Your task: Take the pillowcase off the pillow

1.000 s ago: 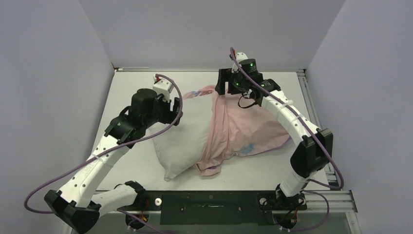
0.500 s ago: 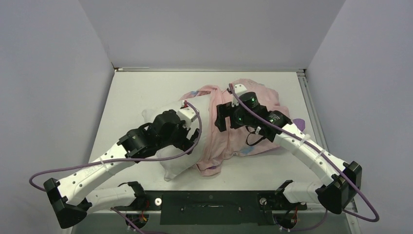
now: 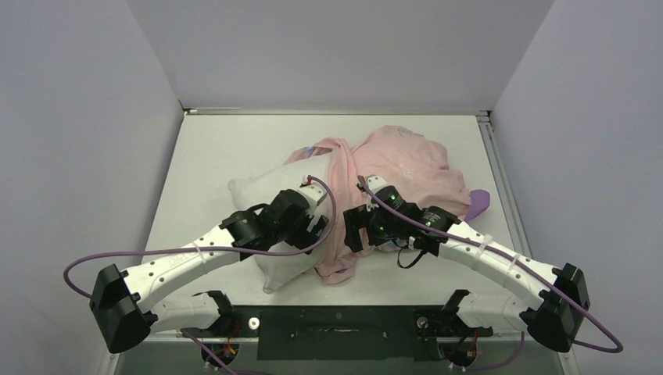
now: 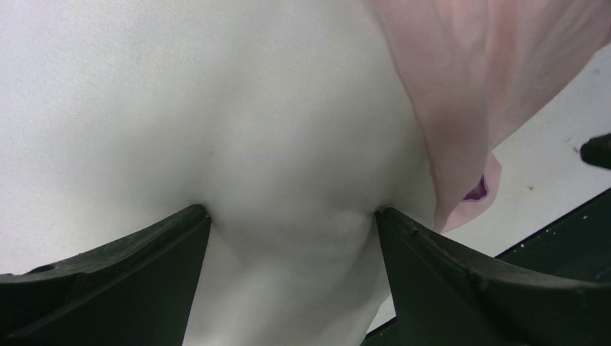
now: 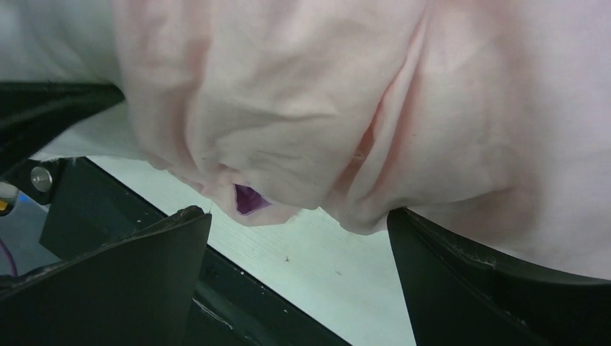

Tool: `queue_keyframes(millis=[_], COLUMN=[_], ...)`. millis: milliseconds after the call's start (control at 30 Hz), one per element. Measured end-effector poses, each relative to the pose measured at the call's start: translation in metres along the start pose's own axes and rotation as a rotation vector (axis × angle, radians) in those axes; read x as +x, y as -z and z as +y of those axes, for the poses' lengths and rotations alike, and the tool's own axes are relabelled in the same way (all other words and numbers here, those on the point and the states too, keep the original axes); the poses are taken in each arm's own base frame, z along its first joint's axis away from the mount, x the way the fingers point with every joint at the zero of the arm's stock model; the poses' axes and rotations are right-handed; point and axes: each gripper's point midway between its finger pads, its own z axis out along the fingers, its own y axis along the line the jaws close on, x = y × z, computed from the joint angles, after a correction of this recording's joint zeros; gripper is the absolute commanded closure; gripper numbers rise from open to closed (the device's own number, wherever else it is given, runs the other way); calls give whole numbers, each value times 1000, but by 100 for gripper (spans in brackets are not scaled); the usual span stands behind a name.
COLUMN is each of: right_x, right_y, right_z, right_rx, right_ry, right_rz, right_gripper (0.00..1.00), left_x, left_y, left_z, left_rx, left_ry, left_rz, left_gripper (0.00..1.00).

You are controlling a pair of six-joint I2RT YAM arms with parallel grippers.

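Left tool [image 4: 288, 213]: stands wide and clamps nothing. Presses both fingertips into the pillow [image 4: 216, 108], with a plump white bulge between the jaws. Sits on the near half of the pillow in the overhead view, just left of the pink edge of the pillowcase [image 3: 399, 164].

Right tool [image 5: 299, 213]: stands wide as well and grips nothing. Hangs close by the near hem of the pillowcase, with pink folds filling the space between the jaws; cannot tell whether cloth and jaws touch. Shows a small purple patch of the outer side at that hem.

Pillow: lies slantwise on the surface [image 3: 211, 148], left of centre, with its far-left and near corners bare and its right flank under pink cloth.

Pillowcase: lies mostly pink side out, heaped to the right of the pillow and draped over that flank, with a purple tip at the heap's right edge.

Tools: near each other but apart, with the hanging hem between them.
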Motion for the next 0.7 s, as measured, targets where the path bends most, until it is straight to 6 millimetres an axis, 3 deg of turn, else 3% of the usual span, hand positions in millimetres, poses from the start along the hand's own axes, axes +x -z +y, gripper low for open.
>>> queue_keyframes(millis=[167, 233, 333, 433, 500, 600, 700], right_x=[17, 18, 18, 16, 13, 13, 13], right_y=[-18, -25, -35, -44, -49, -55, -58], right_z=[-1, 1, 1, -2, -4, -10, -16], right_rx=[24, 32, 53, 83, 100, 136, 168], right_ry=[-23, -29, -32, -36, -44, -43, -35], right_rz=[25, 21, 10, -5, -17, -21, -25], right_gripper=[0, 0, 4, 18, 34, 71, 93], left_x=[-1, -4, -7, -7, -8, -13, -21], left_y=[-12, -13, -13, -13, -12, -8, -3], left_z=[-1, -2, -3, -3, -3, 1, 11], left_rx=[-19, -17, -14, -13, -14, -23, -43], left_ry=[43, 58, 69, 73, 74, 82, 107], left_rz=[-10, -23, -35, -37, -40, -49, -60], left_gripper=[88, 100, 100, 100, 100, 100, 100])
